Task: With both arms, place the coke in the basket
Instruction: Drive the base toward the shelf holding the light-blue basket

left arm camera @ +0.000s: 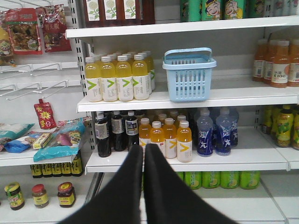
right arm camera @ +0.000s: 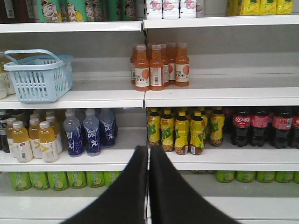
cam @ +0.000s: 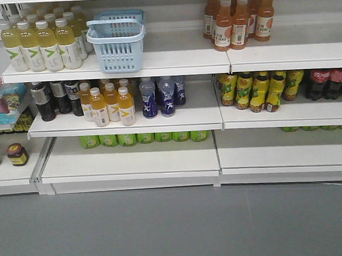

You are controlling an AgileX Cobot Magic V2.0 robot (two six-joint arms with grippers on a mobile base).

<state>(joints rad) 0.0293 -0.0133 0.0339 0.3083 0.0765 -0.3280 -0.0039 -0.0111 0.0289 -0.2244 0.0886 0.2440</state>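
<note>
Approach step: left end effector (left arm camera: 144, 148) and right end effector (right arm camera: 149, 149) are pinched closed, empty. The basket (cam: 117, 47) sits on the upper shelf (cam: 178, 61). The coke stands on the shelf below, at the right. Next: open, reach.

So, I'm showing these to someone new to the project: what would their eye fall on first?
The light blue slotted plastic basket stands out on a white shelf, between pale yellow drink bottles and orange drink bottles. In the wrist views, the black wedge-shaped left gripper and right gripper loom at bottom centre, both shut and empty.
</note>
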